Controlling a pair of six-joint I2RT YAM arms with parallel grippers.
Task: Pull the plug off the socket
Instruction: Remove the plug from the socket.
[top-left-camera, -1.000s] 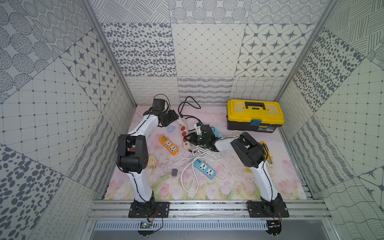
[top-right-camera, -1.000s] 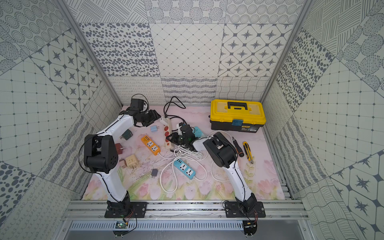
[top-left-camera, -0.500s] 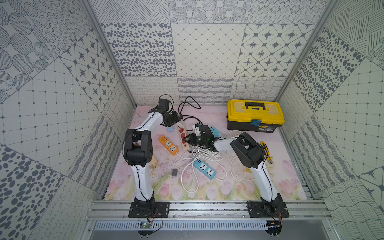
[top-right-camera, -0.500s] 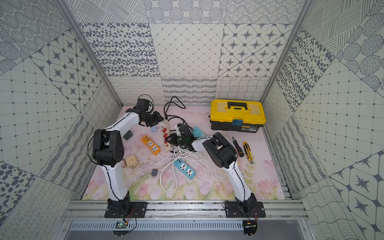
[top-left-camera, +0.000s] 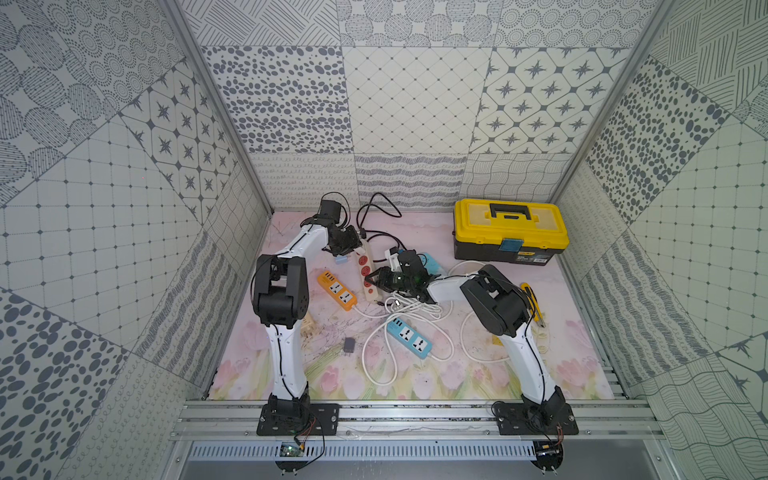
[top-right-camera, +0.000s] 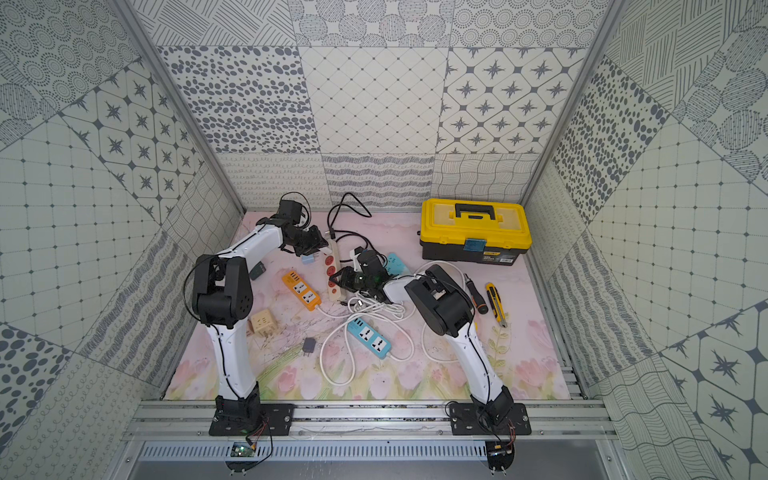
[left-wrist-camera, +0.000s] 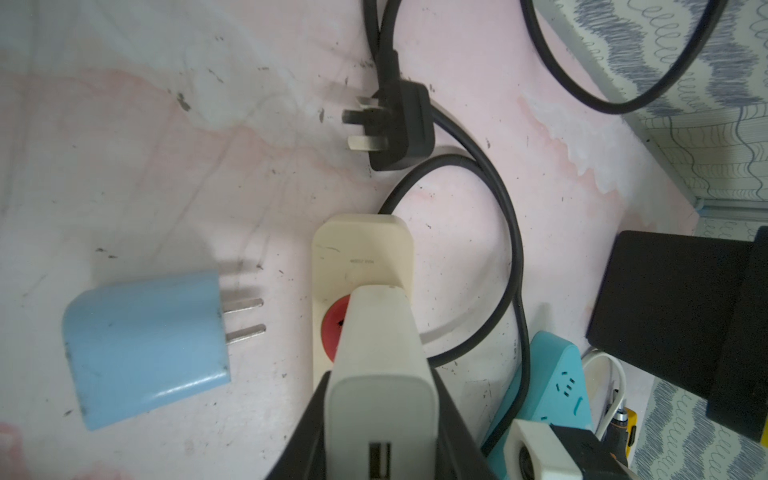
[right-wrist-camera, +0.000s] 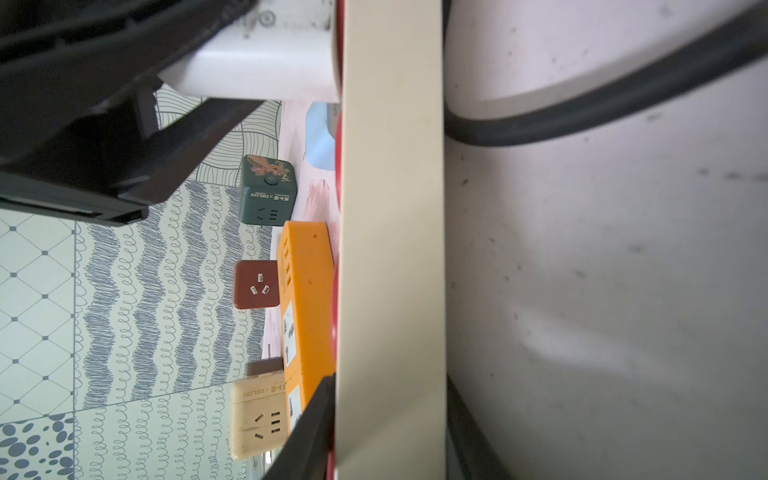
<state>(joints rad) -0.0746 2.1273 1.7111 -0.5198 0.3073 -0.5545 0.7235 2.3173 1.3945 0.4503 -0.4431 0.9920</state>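
Left end effector (left-wrist-camera: 380, 386) straddles the white boxy charger plug (left-wrist-camera: 380, 332), seated in the end red socket (left-wrist-camera: 336, 320) of the cream plastic power strip (left-wrist-camera: 361, 249); I can't tell if it's clamped. Right end effector (right-wrist-camera: 390, 415) clamps the strip. Risks: loose grip slips off; skewed pull drags strip.

yellow toolbox (top-left-camera: 471, 226) | orange strip (top-left-camera: 337, 290) | blue strip (top-left-camera: 409, 337) | utility knife (top-right-camera: 496, 303)

The cream strip (left-wrist-camera: 361, 253) is hemmed in: white plug (left-wrist-camera: 380, 345) stands in its end socket, blue adapter (left-wrist-camera: 145, 349) just beside one flank, black cable (left-wrist-camera: 516, 249) looping along the other, black plug (left-wrist-camera: 401, 124) beyond the end. Past the adapter, bare mat (left-wrist-camera: 124, 145) gives open passage.
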